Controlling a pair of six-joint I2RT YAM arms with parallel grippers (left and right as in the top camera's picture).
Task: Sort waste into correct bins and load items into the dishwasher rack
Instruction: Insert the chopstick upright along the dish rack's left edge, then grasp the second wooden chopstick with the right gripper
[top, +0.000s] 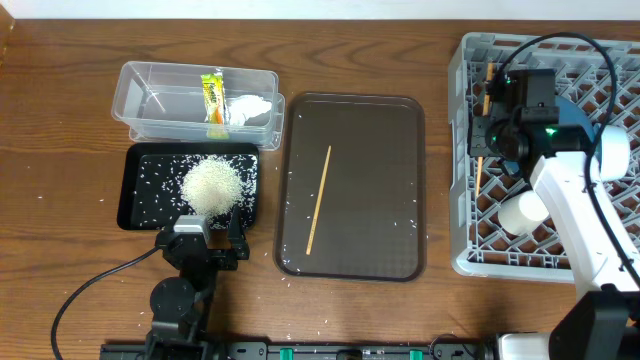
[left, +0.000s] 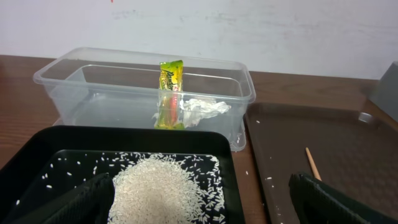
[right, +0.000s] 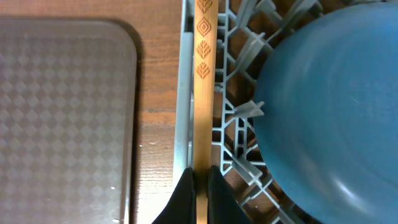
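My right gripper (right: 202, 186) is shut on a wooden chopstick (right: 203, 93) over the left wall of the grey dishwasher rack (right: 239, 124), beside a blue dish (right: 336, 106). In the overhead view this gripper (top: 484, 130) is at the rack's (top: 470, 250) left side, and a white cup (top: 522, 212) lies in the rack. A second chopstick (top: 319, 199) lies on the brown tray (top: 350, 240). My left gripper (left: 202, 208) is open over the near edge of the black tray (left: 37, 149), astride a rice pile (left: 165, 190). The clear tub (left: 62, 71) holds the wrapper (left: 170, 93) and the tissue (left: 202, 109).
Loose rice grains are scattered on the black tray (top: 140, 195), on the brown tray and on the table around them. The clear tub (top: 195, 100) stands just behind the black tray. The right arm hides much of the rack's contents.
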